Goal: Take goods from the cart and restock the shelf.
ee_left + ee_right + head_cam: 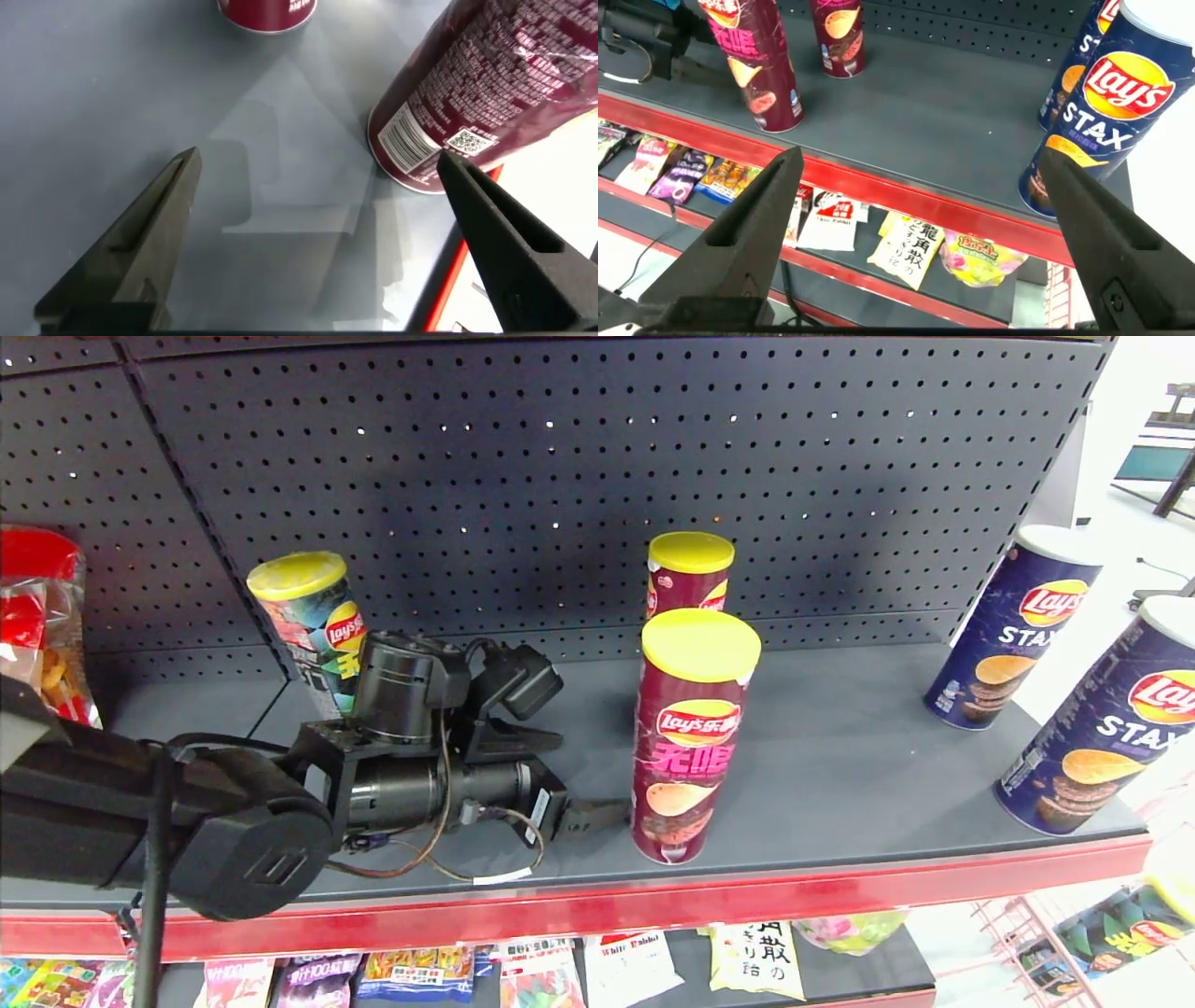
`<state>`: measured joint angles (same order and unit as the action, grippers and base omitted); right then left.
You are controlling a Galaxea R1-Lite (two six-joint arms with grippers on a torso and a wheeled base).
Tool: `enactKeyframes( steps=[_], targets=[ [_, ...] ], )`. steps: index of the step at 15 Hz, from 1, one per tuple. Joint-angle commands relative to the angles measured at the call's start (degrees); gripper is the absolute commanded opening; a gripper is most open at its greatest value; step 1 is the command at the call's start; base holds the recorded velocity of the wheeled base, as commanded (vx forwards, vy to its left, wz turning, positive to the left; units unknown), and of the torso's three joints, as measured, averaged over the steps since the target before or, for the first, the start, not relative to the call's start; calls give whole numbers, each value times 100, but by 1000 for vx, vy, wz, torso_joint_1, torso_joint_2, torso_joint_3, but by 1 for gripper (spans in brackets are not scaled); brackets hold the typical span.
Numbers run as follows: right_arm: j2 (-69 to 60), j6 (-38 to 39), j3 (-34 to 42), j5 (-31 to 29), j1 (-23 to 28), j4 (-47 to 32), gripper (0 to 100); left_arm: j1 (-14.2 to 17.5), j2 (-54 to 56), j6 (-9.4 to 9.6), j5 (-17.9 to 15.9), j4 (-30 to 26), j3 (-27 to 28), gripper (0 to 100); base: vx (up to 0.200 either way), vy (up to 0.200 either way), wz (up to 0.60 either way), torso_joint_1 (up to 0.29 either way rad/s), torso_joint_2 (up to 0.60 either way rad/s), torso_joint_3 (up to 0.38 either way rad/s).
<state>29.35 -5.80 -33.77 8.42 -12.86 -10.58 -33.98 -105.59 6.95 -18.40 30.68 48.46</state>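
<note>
Left hand (602, 814) beside the front maroon can (689, 747) on the shelf (840, 756).
Spread, empty, near the can's base; right hand (917, 159), well apart from the can, also spread.

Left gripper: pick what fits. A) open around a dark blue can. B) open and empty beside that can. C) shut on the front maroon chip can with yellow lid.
B: the left gripper is spread over bare grey shelf, the front maroon yellow-lidded chip can standing beside it.

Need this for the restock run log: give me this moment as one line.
left hand: open, empty, low over shelf beside front maroon can | right hand: open, empty, before shelf front near blue can
</note>
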Motion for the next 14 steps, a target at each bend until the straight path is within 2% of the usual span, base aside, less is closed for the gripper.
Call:
enactKeyframes(
  steps=[1, 14],
  targets=[
    [26, 0, -7, 1, -6, 3, 100, -21, -75, -1, 3, -1, 102, 100, 0, 0, 0, 0, 0, 0],
    [53, 9, 2, 10, -6, 3, 100, -74, -233, -1, -6, -1, 305, 100, 0, 0, 0, 0, 0, 0]
  ],
)
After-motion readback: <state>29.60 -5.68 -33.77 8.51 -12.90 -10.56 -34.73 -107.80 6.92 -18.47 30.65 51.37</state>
